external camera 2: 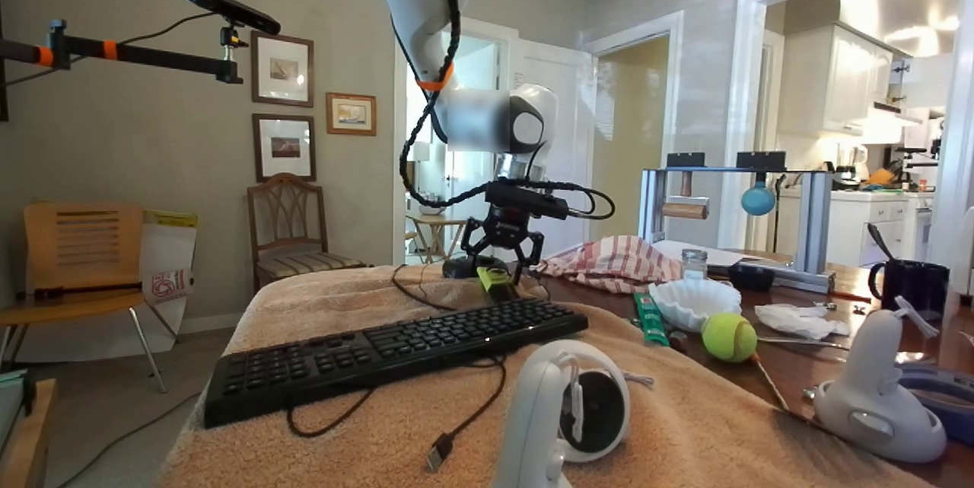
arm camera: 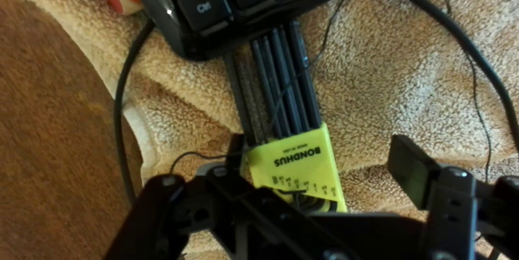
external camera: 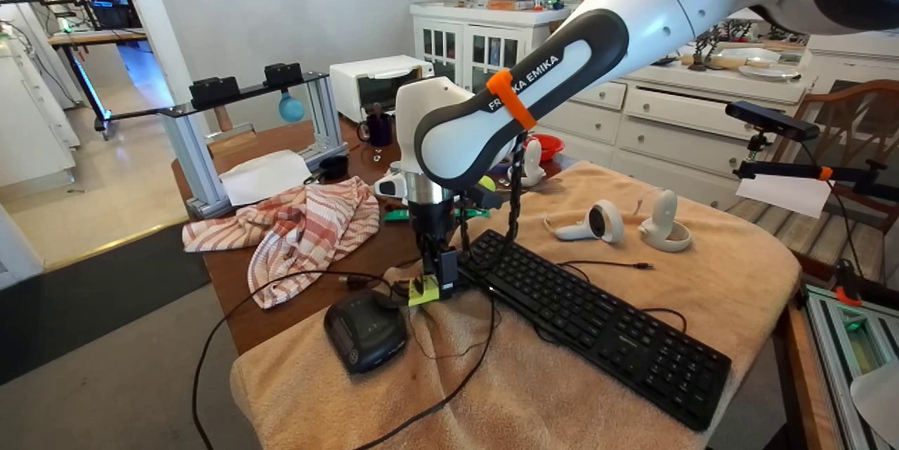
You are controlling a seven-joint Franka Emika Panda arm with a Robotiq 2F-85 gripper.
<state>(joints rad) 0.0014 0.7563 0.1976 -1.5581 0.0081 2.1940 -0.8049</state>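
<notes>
The black two-finger gripper point(arm camera: 322, 158) straddles a yellow plastic hex-key holder point(arm camera: 298, 162) marked BONDHUS, which lies on a tan plush towel point(arm camera: 385, 102). The fingers point(arm camera: 408, 166) stand apart; nothing is clamped. One finger is close beside the holder's edge, the other well clear of it. For an even grip, centre the jaws across the holder first, then close slowly and square to its long edges. A thin black wire point(arm camera: 209, 157) crosses the long black hex keys point(arm camera: 294, 102) and runs to the nearer finger; keep it out of the closing gap, as it could be pinched. The keys point at a black plastic keyboard point(arm camera: 206, 8), whose edge hides their ends; whether they lie beneath it cannot be told. If they do, draw the holder back before lifting. Farther out, in an exterior view, a rounded black plastic device point(external camera: 365, 331) lies near the gripper; allow clearance on that side. A crumpled red-and-white striped cloth point(external camera: 316, 218) lies beyond, well apart.
</notes>
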